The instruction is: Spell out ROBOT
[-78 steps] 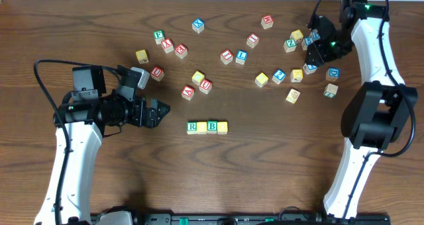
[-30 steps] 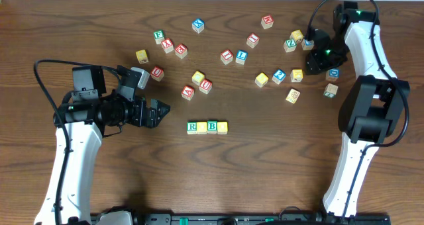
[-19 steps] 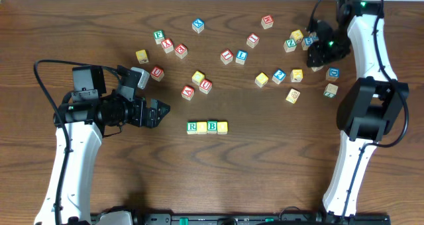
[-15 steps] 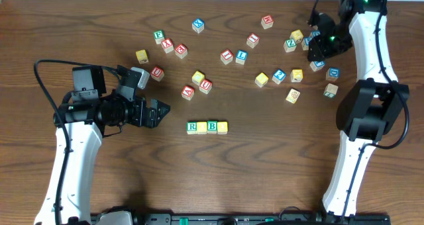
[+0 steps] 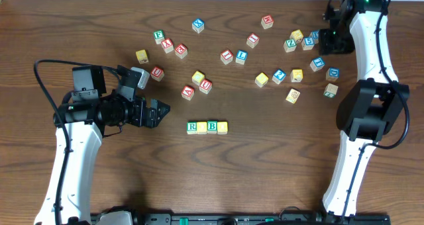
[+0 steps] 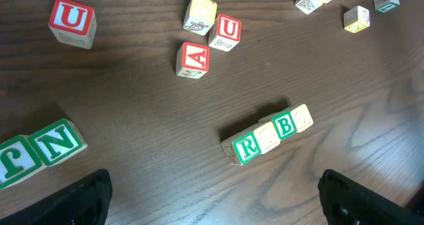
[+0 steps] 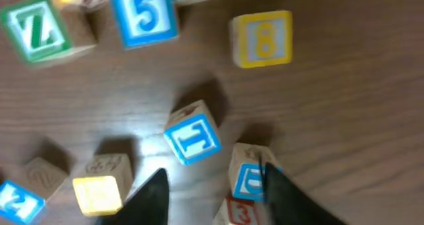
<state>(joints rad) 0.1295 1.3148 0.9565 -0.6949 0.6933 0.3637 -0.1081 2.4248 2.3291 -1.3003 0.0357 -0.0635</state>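
Observation:
A row of cubes lies at the table's middle: green R (image 5: pixel 192 126) (image 6: pixel 246 147), a yellow one (image 5: pixel 202 126), green B (image 5: pixel 212 126) (image 6: pixel 285 126) and a second yellow one (image 5: pixel 222 126). My left gripper (image 5: pixel 163 109) (image 6: pixel 212 208) hovers left of the row, open and empty. The blue T cube (image 5: pixel 317 63) (image 7: pixel 193 140) lies loose at the far right among other cubes. My right gripper (image 5: pixel 325 41) (image 7: pixel 213 195) hangs above that cluster, open, with nothing between its fingers. The T sits just beyond the fingertips, and a blue-faced cube (image 7: pixel 248 179) lies below the right finger (image 7: pixel 281 195).
Loose cubes are scattered across the far half: red U (image 6: pixel 71 20), red A (image 6: pixel 193 58), green N (image 6: pixel 63 142), green Z (image 7: pixel 40 30), blue 5 (image 7: pixel 146 13), yellow 8 (image 7: pixel 262 38). The right arm's base (image 5: pixel 371 116) stands at the right.
My right gripper has pulled back from the cube cluster toward the table's far edge and its jaws have narrowed a little. The left arm and the row have not moved.

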